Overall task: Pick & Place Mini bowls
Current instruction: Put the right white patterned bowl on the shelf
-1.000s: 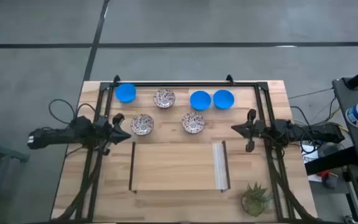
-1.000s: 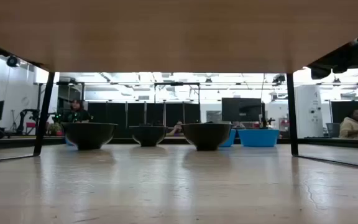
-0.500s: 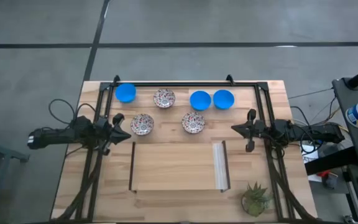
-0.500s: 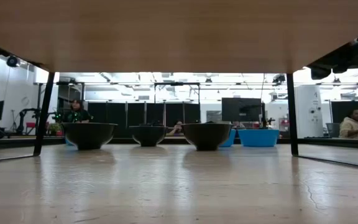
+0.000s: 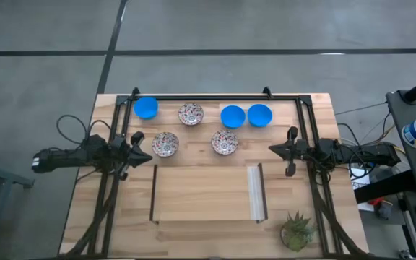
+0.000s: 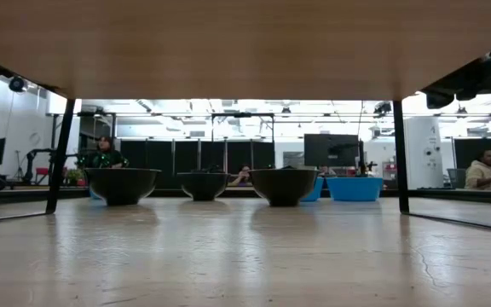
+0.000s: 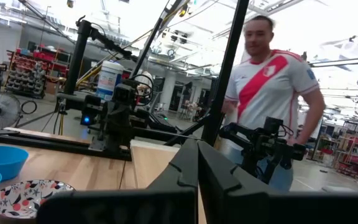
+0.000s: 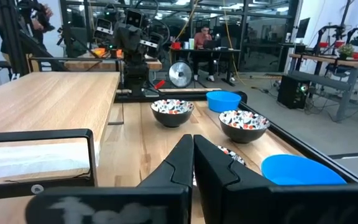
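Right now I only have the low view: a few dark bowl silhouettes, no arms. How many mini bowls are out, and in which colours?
Observer: Six, seen from the high view. There are three plain bright blue round bowls and three white round bowls with red-and-dark floral pattern.
Operator: Where are the arms?
Observer: Left pincer sits at the left side of the table, close beside one floral bowl. The right pincer is at the right side. Both are shut, holding nothing.
Operator: Anything else on the table?
Observer: A small green plant stands at the corner on the right arm's side, well away from the bowls.
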`<action>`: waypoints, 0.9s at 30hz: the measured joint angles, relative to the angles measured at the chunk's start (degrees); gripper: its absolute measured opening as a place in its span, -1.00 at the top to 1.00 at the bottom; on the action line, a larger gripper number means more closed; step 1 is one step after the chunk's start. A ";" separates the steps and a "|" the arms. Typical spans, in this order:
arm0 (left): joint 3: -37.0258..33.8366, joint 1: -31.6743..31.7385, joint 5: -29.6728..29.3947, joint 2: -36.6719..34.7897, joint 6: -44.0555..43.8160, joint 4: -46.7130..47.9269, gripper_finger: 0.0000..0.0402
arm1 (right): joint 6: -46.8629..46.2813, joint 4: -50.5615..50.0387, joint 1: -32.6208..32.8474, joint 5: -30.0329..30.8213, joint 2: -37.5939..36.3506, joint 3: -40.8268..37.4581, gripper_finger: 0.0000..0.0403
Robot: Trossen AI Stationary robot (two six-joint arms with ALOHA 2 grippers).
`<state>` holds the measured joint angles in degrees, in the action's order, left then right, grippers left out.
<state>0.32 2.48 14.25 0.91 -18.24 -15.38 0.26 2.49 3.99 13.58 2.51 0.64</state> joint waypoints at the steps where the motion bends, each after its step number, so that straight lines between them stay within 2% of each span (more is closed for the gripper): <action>1: 0.00 -0.02 0.00 0.00 0.00 0.00 0.99 | -0.37 -0.01 0.00 0.00 -0.01 0.00 0.96; 27: 0.00 -0.01 0.01 -0.01 0.00 0.00 0.99 | 0.15 0.00 -0.01 -0.01 0.00 0.00 0.96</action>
<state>0.32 2.47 14.26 0.89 -18.24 -15.38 0.42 2.50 3.98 13.58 2.52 0.64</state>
